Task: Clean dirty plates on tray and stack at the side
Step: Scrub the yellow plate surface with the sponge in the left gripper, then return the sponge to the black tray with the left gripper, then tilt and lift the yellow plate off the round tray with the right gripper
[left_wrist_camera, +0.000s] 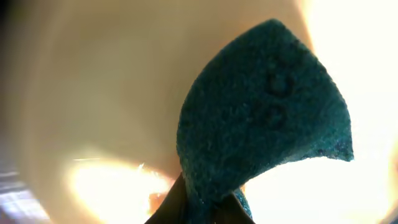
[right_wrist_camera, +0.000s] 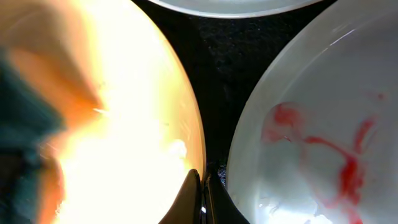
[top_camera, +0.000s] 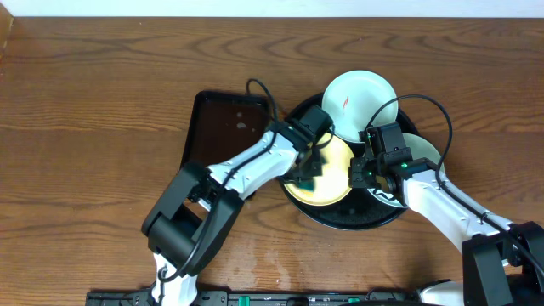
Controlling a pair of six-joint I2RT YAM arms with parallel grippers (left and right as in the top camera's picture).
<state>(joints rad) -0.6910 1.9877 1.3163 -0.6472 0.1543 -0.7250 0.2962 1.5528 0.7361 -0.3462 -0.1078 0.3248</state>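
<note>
Bench [top_camera: 102, 102]: wood, visible grain, satin sheen.
Sponge [left_wrist_camera: 261, 118], pinched in left tool [left_wrist_camera: 200, 208]: teal, rough, fibrous, matt.
Yellow plate [left_wrist_camera: 93, 93] behind it: smooth, glossy, strong glare.
White plate [right_wrist_camera: 323, 124], right of right tool [right_wrist_camera: 202, 193]: smooth, glazed, red smears.
Tray [right_wrist_camera: 217, 68], ahead of that tool: black, finely speckled.

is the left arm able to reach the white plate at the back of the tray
Probably yes: that white plate lies uncovered just beyond the left gripper, which holds the sponge on the yellow plate.
</note>
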